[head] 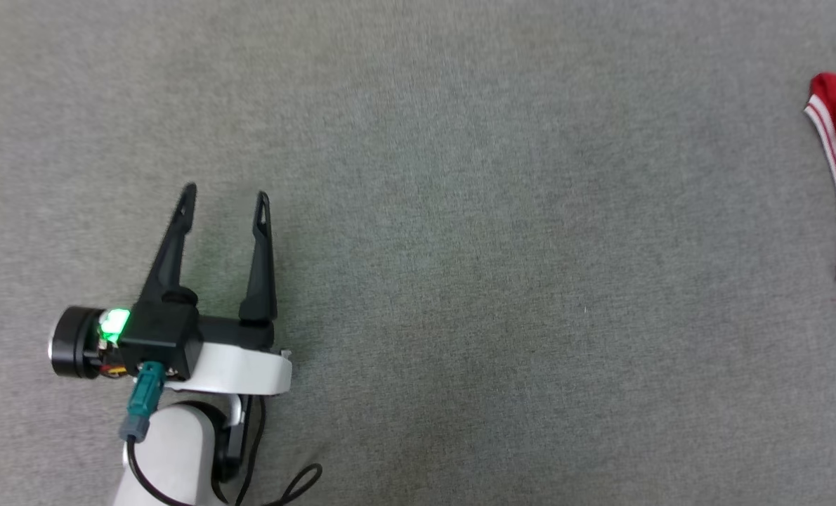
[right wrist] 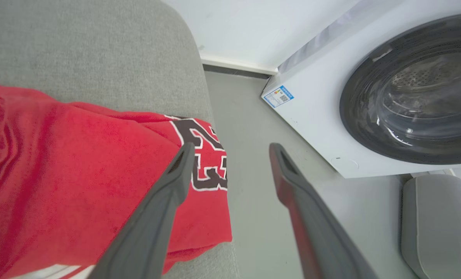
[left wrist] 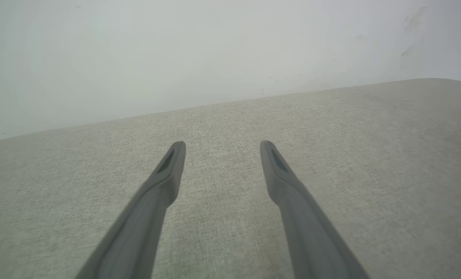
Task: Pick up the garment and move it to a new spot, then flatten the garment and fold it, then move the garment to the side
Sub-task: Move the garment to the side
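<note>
Shirt (right wrist: 60, 174), soft, light and limp, lies bunched at the right edge of the grey cushion (head: 460, 246) near a washing machine (right wrist: 312, 116). Left claw (head: 225, 191) and right claw (right wrist: 231, 146) gape empty. A fold likely pinches best.

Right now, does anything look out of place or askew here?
The red jersey T-shirt with black "23" print lies rumpled at the grey fabric surface's very edge, its printed corner seeming to overhang the floor.
</note>
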`<state>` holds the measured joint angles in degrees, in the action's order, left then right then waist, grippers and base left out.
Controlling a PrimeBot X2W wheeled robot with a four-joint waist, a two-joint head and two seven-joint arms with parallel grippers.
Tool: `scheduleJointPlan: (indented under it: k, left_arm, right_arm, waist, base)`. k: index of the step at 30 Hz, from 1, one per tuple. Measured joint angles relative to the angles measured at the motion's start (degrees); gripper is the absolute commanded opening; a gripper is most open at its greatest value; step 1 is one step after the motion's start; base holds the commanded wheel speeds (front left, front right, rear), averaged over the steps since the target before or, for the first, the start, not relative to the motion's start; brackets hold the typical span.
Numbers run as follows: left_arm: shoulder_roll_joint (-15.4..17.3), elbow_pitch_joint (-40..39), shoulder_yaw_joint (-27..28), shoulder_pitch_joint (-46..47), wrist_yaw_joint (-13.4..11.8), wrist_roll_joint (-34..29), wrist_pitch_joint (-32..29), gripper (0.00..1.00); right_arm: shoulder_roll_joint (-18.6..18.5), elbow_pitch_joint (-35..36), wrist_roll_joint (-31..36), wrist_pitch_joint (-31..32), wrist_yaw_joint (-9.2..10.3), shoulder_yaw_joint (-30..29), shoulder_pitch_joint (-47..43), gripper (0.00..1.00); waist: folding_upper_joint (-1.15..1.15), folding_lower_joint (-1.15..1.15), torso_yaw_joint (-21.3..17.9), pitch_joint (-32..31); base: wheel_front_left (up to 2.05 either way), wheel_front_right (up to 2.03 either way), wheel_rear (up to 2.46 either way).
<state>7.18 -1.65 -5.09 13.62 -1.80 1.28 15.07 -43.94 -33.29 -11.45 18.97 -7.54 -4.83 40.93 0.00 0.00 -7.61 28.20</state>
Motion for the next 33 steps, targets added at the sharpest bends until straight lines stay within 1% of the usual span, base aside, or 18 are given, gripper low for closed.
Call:
scheduleJointPlan:
  k: [3,8,12,17,22,26,30,33]
  left_arm:
    - [-0.52,0.82,-0.3,-1.61,-0.24,0.49,0.0,1.0]
    - [-0.99,1.85,-0.4,-4.56,-0.46,1.04,0.0,1.0]
    - [-1.45,2.57,-0.29,-6.9,-0.69,1.59,0.0,1.0]
    - [-2.07,3.35,-0.45,-9.15,-0.81,2.03,0.0,1.0]
    - [-2.03,4.91,0.04,-10.55,-0.74,2.44,0.0,1.0]
    - [-2.05,5.76,0.25,-11.33,-0.69,2.44,0.0,1.0]
    - [-2.16,6.68,0.47,-12.43,-0.67,2.45,0.0,1.0]
    - [-2.25,7.35,0.52,-13.23,-0.64,2.48,0.0,1.0]
  right_arm:
    - [0.74,1.45,1.81,-5.12,0.01,-2.09,-0.63,1.0]
    - [3.71,5.63,4.81,-14.7,0.01,-3.85,-1.38,1.0]
    - [8.2,10.06,6.32,-21.91,0.01,-4.61,-2.33,1.0]
    - [14.51,16.37,7.04,-29.54,0.02,-3.81,-5.76,1.0]
    - [22.17,22.96,6.44,-32.79,0.02,-1.93,-10.78,1.0]
    - [27.2,26.57,5.77,-33.65,0.02,0.1,-16.3,1.0]
    - [31.67,27.81,4.76,-33.89,0.02,2.19,-22.19,1.0]
    - [33.43,27.76,4.37,-33.9,0.01,3.39,-26.5,1.0]
  waist:
    - [0.0,0.0,0.41,-2.87]
    - [0.0,-0.01,1.44,-7.98]
    - [0.0,-0.02,2.58,-11.85]
    - [0.0,-0.02,4.49,-16.08]
    - [0.0,-0.02,6.58,-19.69]
    - [0.01,-0.02,8.05,-22.03]
    - [0.0,-0.01,9.14,-24.18]
    - [0.0,-0.01,9.55,-25.73]
  base:
    - [0.0,0.0,0.0]
    - [0.0,0.0,0.0]
    - [0.0,0.0,0.0]
    - [0.0,0.0,0.0]
    - [0.0,0.0,0.0]
    - [0.0,0.0,0.0]
    - [0.0,0.0,0.0]
    - [0.0,0.0,0.0]
